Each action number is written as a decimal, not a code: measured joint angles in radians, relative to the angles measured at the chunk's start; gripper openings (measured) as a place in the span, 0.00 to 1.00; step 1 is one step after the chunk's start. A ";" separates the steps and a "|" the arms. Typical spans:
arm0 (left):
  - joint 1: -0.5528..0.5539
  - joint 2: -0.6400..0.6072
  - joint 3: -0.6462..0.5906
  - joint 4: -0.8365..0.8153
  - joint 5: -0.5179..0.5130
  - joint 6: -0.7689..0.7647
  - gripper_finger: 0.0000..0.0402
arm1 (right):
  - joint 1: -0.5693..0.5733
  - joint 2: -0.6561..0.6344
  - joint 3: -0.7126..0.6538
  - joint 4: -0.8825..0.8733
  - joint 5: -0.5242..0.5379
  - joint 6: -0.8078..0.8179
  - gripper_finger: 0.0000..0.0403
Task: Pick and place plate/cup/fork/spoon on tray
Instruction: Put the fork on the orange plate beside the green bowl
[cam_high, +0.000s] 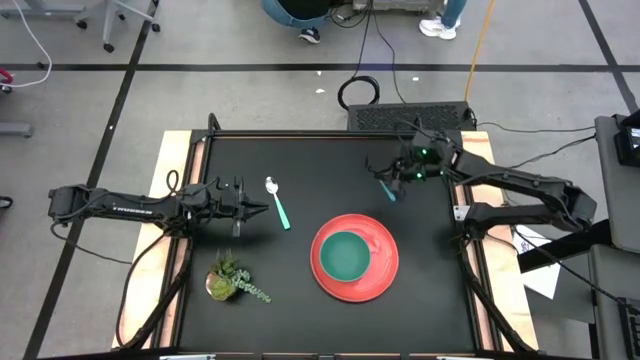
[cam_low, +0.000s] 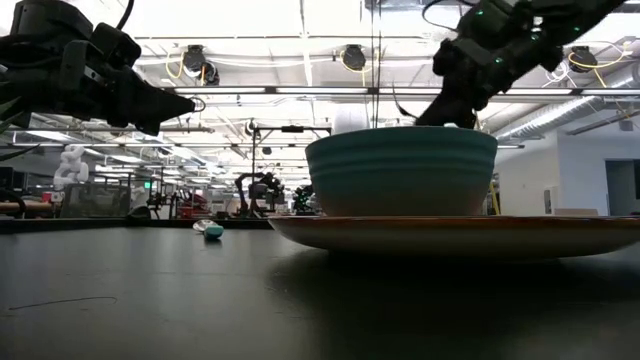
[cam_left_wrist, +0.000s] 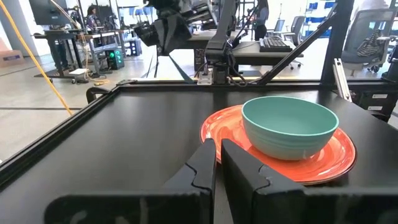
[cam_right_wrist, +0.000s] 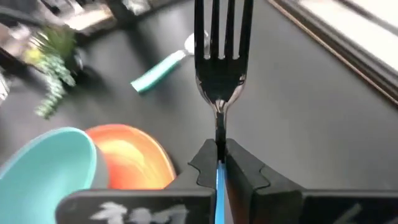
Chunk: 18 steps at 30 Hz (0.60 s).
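- Cup (cam_high: 346, 256) sits on the tray (cam_high: 383, 277), left of centre; that item looks done.
- Right claw (cam_right_wrist: 219, 163) pinches the fork (cam_right_wrist: 219, 68) by its light-blue handle, tines pointing out ahead of the fingers. From above, it is lifted near the far right part of the surface (cam_high: 300, 320), clear of the tray and beyond it.
- Spoon (cam_high: 277, 204) lies flat on the surface, left of the tray and apart from it, head toward the far side. Not yet picked.
- Left claw (cam_high: 262, 208) hovers just beside the spoon's left, fingers pressed nearly together with nothing between them.
- Small potted plant (cam_high: 228, 279) near the front left; not part of the job.
- No separate plate seen; the red dish is the only flat ware.
- Judgement: roughly a third done. Fork is in hand but still to be set down; spoon remains.
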<state>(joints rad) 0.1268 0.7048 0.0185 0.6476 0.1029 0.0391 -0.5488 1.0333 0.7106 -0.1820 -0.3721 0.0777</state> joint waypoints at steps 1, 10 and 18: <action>0.000 0.000 0.000 0.000 0.000 0.000 0.08 | 0.002 -0.015 -0.019 0.032 0.000 0.007 0.01; 0.000 0.000 0.000 0.000 0.000 -0.002 0.08 | 0.002 -0.160 -0.171 0.105 0.000 0.018 0.01; 0.000 0.000 0.000 0.000 0.000 -0.003 0.08 | 0.002 -0.246 -0.216 0.104 0.001 0.067 0.01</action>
<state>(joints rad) 0.1265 0.7052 0.0185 0.6479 0.1025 0.0357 -0.5468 0.7874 0.4946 -0.0780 -0.3710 0.1448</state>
